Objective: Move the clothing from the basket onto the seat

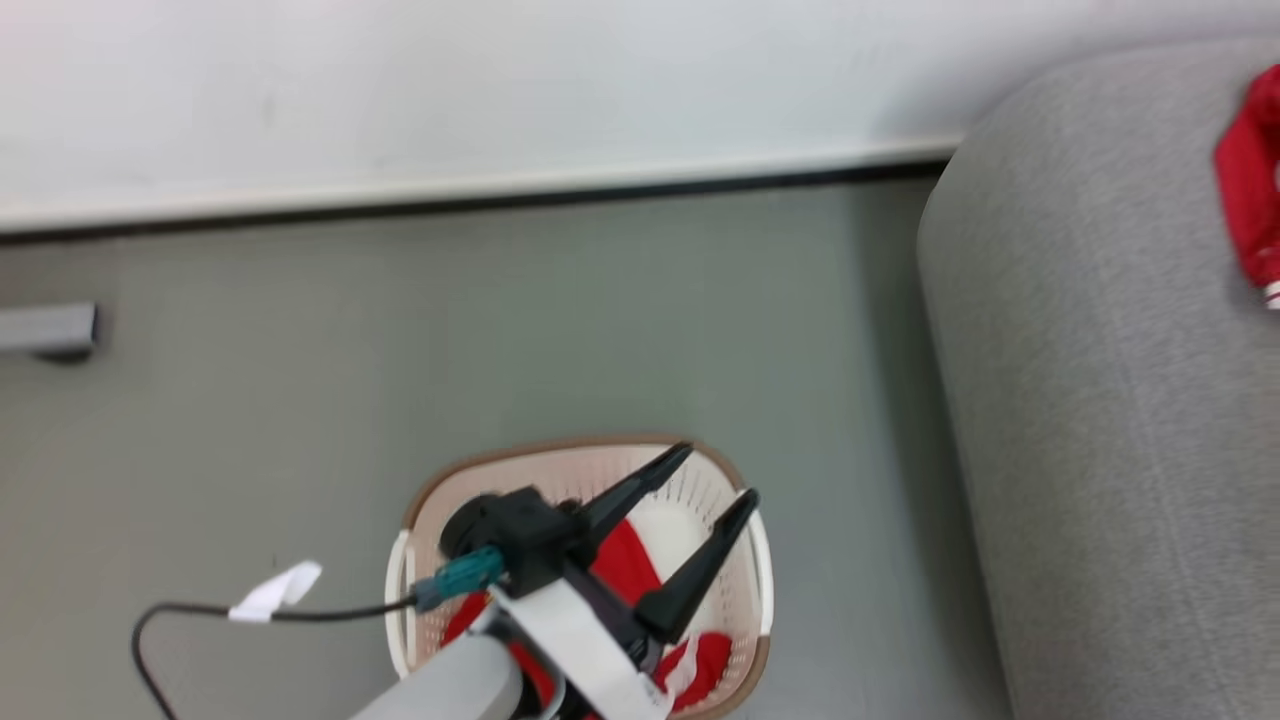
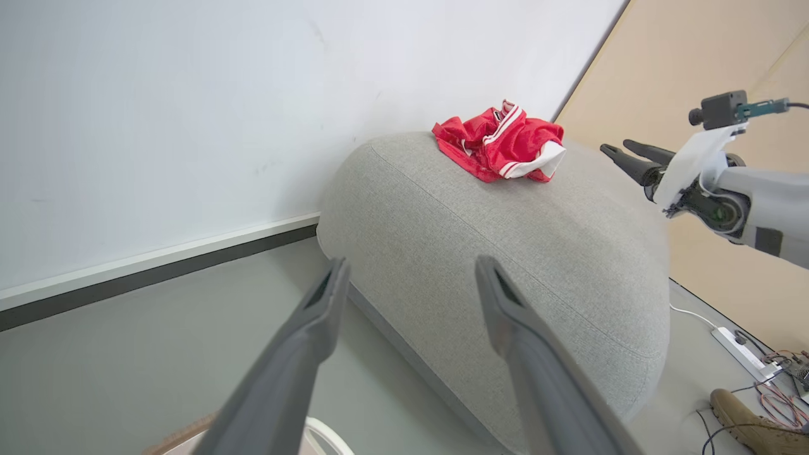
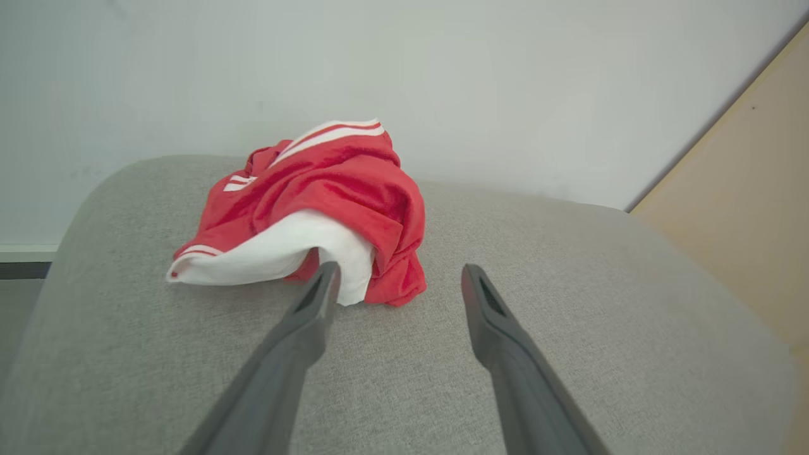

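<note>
The cream basket [image 1: 560, 450] stands on the grey floor at the bottom of the head view, with red and white clothing [image 1: 625, 565] inside. My left gripper [image 1: 718, 472] hangs open above it, nothing between its fingers; the left wrist view has the same fingers spread wide [image 2: 411, 262]. The grey seat [image 1: 1100, 400] rises to the right. On its top lies a crumpled red garment with white stripes [image 3: 328, 196] [image 2: 499, 142] [image 1: 1250, 190]. My right gripper [image 3: 399, 268] stands open just short of that garment, apart from it, and also appears from the side [image 2: 622, 151].
A white wall with a dark baseboard [image 1: 480, 205] runs behind the basket. A black cable with a white tag [image 1: 275, 590] hangs from my left gripper, off to the left. A power strip [image 2: 739, 344], loose wires and a person's brown shoe [image 2: 752, 426] sit beside the seat.
</note>
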